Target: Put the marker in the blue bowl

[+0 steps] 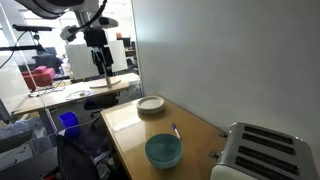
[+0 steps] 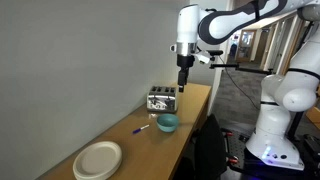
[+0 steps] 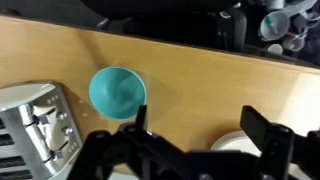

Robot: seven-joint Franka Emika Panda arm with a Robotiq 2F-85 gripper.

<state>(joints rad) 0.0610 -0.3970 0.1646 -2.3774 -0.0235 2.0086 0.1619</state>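
The marker (image 1: 175, 130) is a thin pale stick with a dark end. It lies flat on the wooden table between the blue bowl (image 1: 164, 151) and the white dish, and it also shows in an exterior view (image 2: 142, 127). The teal-blue bowl stands empty near the table's front edge (image 2: 167, 123) and shows in the wrist view (image 3: 118, 92). My gripper (image 1: 97, 58) hangs high above the table (image 2: 184, 76), open and empty, its two fingers spread wide in the wrist view (image 3: 200, 125). I cannot make out the marker clearly in the wrist view.
A silver toaster (image 1: 262, 152) stands at one end of the table (image 2: 162, 99) (image 3: 35, 125). A shallow white dish (image 1: 150, 104) sits at the other end (image 2: 98, 160). A grey wall runs along the table's far side. Office desks and clutter lie beyond.
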